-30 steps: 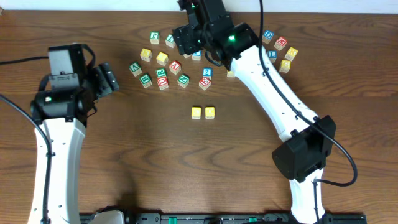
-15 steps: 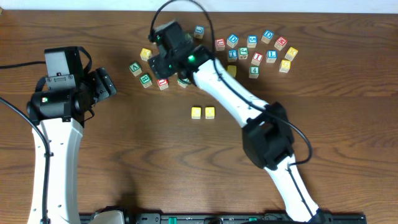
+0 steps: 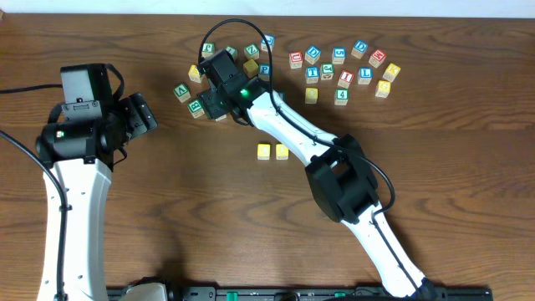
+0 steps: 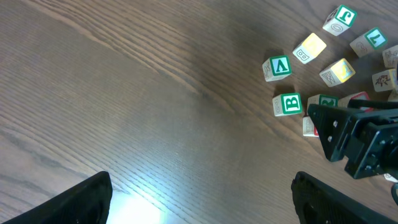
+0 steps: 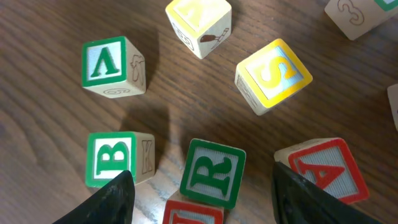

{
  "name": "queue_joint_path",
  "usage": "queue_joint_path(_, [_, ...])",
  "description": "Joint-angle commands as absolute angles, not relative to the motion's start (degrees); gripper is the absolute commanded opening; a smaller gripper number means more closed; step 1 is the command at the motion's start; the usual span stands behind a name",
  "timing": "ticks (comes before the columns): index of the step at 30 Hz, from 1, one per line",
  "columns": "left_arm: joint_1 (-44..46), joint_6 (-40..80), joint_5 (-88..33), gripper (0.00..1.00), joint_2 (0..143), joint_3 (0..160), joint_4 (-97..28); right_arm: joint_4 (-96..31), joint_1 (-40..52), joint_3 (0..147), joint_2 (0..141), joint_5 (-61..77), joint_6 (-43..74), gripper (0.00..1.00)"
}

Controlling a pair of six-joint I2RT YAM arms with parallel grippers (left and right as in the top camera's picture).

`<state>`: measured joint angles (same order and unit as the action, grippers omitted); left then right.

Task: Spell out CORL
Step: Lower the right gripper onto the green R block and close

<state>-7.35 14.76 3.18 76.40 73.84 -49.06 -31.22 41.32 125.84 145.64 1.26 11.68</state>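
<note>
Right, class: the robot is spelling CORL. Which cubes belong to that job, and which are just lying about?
Job: left yellow cube, right yellow cube (mid-table pair), green R cube, blue L cube.
Lying about: green V cube, green B cube, yellow S cube, red A cube.

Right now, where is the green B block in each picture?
Overhead: the green B block is at the left edge of the bunch of blocks, upper middle of the picture.
Left wrist: it is on the right side, about halfway down.
Right wrist: it is at the lower left.
Shared landmark: the green V block sits close beside it in every view.
</note>
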Motion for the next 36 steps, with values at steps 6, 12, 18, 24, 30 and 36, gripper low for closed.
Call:
queue_joint_path(6, [-7.49, 14.85, 3.70, 0.91, 75.96, 74.11, -49.23, -29.12, 41.34, 126.41, 148.27, -1.56, 14.22, 0.59])
queue_joint_path(12, [-7.49, 14.85, 3.70, 0.91, 75.96, 74.11, -49.23, -27.79, 41.32, 126.41, 148.70, -2.70, 15.03, 0.55])
queue_joint_path(18, [-7.49, 14.85, 3.70, 0.91, 75.96, 74.11, -49.21, -27.40, 41.30, 126.41, 148.97, -2.94, 15.84, 0.50])
queue_joint_path(24, [-7.49, 14.85, 3.70, 0.91, 75.96, 74.11, -49.21, -26.50, 41.30, 126.41, 148.97, -2.94, 15.88, 0.45])
queue_joint_path(30, [-7.49, 14.85, 3.70, 0.91, 75.96, 74.11, -49.21, -26.33, 41.23, 126.43, 148.94, -2.94, 15.88, 0.40])
queue_joint_path(36, [-7.49, 14.83, 3.70, 0.91, 75.96, 74.11, -49.21, -26.13, 41.19, 126.43, 148.88, -3.09, 15.86, 0.34])
